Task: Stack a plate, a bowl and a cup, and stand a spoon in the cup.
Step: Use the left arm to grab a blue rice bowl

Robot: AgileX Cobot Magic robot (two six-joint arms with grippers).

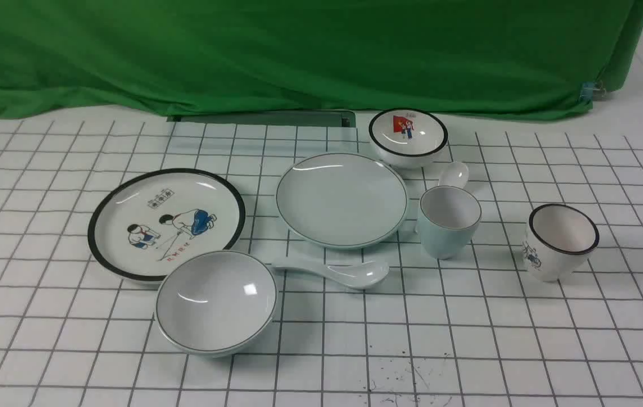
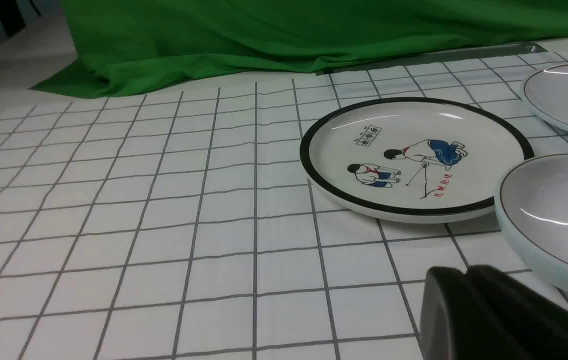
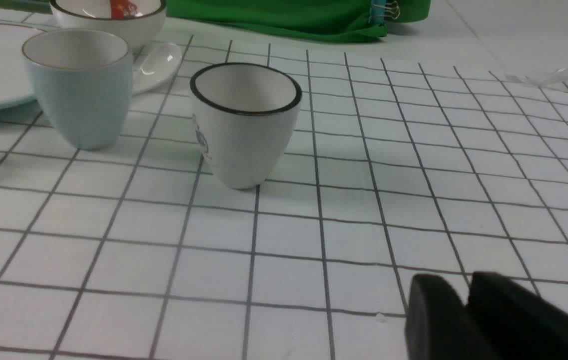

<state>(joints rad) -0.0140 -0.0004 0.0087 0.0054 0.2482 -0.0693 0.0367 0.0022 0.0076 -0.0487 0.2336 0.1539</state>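
Pale blue-green cup — white inside

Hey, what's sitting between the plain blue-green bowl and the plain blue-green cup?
The plain white spoon lies on the checked cloth between the bowl and the cup, handle end toward the bowl. The front view shows it.

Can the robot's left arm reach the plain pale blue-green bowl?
Probably yes. The plain pale blue-green ceramic bowl sits near the left tool, with only bare checked cloth between them.
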